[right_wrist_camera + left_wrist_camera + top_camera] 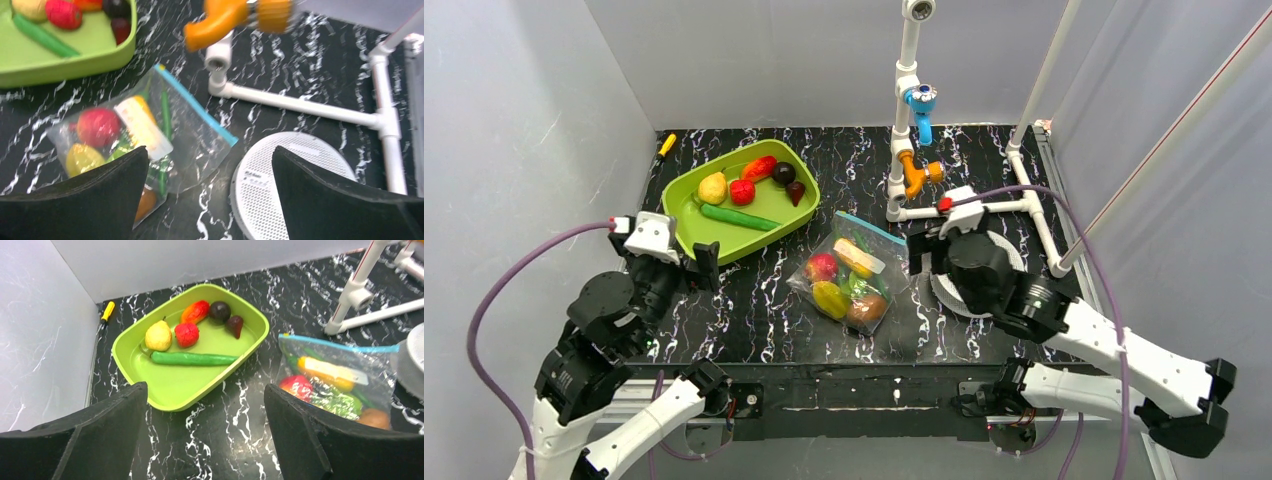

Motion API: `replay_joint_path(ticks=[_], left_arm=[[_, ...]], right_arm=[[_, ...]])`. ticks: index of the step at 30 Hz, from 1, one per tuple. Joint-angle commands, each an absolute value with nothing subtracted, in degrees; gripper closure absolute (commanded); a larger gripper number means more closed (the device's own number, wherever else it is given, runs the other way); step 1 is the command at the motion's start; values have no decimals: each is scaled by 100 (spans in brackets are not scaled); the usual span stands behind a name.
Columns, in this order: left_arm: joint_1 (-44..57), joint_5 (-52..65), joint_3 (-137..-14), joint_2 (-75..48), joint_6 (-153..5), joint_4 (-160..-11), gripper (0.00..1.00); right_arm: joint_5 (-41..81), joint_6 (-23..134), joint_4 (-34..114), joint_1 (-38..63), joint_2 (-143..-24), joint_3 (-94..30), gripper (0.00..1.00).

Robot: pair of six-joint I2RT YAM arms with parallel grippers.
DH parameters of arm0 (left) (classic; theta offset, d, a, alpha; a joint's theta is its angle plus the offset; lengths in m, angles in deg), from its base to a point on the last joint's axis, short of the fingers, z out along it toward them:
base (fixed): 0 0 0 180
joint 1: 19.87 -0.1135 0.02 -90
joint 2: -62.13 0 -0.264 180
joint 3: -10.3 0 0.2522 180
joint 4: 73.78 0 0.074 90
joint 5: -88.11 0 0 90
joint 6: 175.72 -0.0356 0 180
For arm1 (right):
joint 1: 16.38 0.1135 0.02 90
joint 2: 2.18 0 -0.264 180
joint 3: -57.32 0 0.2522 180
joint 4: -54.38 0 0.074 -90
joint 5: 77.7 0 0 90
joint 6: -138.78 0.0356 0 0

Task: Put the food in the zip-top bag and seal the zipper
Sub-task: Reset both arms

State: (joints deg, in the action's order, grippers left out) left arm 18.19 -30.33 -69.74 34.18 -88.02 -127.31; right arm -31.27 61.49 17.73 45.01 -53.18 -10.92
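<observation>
The zip-top bag [874, 243] lies flat mid-table, and its light blue zipper [874, 228] runs along the far edge. Inside it are a red fruit [821, 266], a yellow corn piece [859, 257], a yellow fruit [829, 298] and a brown one [865, 309]. More food lies in the lime-green tray [686, 182]: a yellow pear [158, 335], a red fruit [186, 334], a green pod [192, 358], an orange-red piece [195, 311] and two dark pieces. My left gripper [205, 440] is open and empty, near the tray's front edge. My right gripper [210, 200] is open and empty, just right of the bag [200, 135].
A white perforated disc [300, 170] lies right of the bag, under my right gripper. A white pipe frame [904, 130] with blue and orange fittings stands at the back. A small yellow tool [667, 144] lies at the back left corner. Grey walls enclose the table.
</observation>
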Motion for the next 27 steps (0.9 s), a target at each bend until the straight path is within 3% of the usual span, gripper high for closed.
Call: replay_joint_path(ticks=[1, 8, 17, 27], left_arm=[[1808, -3111, -7477, 3367, -8892, -12319, 14], [1807, -3295, -8155, 3243, -9435, -11916, 12], [1804, -3429, -8339, 3106, -9875, -11598, 9], [1806, -3352, -8274, 3100, -9821, -11542, 9]], right_arm=[[-3725, 5357, 2218, 4357, -4853, -1427, 2], [-4460, 4197, 2454, 4356, -4579, -2154, 2], [-5225, 4078, 2750, 4356, -4534, -2613, 2], [-5230, 4124, 2909, 4356, -4386, -2524, 2]])
